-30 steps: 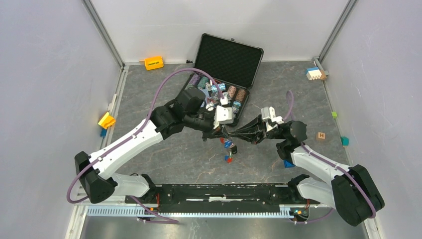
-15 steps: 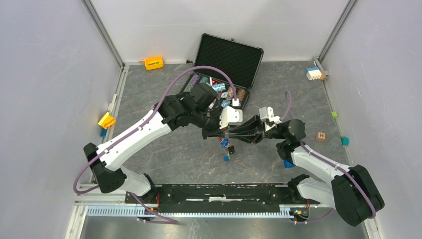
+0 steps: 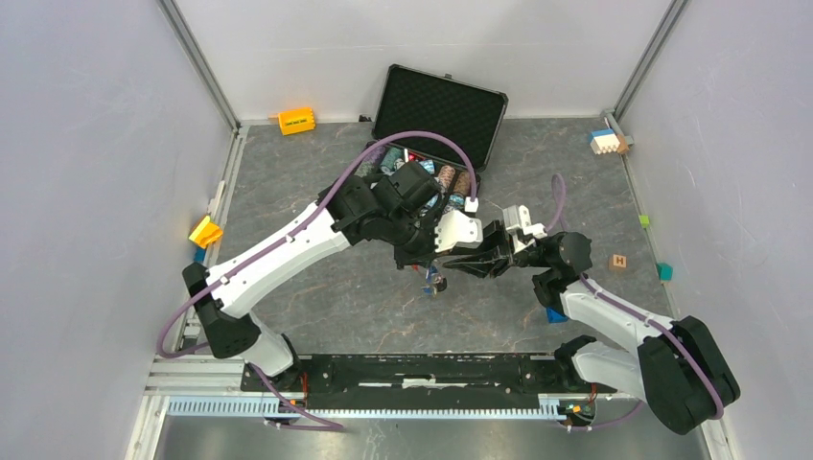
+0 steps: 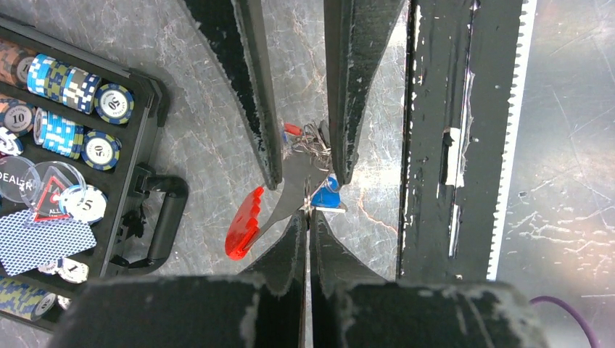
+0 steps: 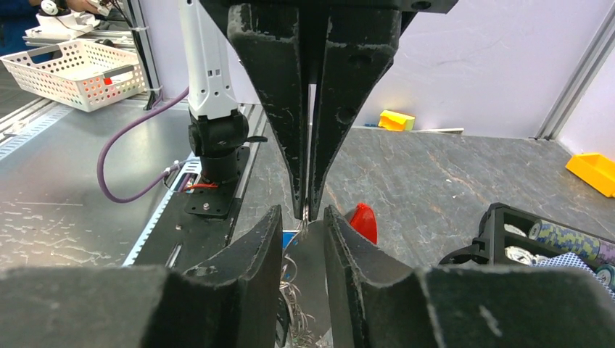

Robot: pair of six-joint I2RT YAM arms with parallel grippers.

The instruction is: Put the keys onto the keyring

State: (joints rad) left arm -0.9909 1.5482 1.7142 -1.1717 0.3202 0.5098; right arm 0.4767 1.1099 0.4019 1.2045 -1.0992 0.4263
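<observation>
Surface: grey and veined, enclosed by pale walls.
Far middle: an open black case is set.
Left side: orange block, yellow block.
Right side: white-blue block, lettered cube, teal cube.

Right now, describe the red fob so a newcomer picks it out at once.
Find the open black chip case at the back of the table; just in front of it the left tool and right tool meet tip to tip. The red fob sits beside those tips: long, bright red, unlike the blue-capped key next to it.
</observation>
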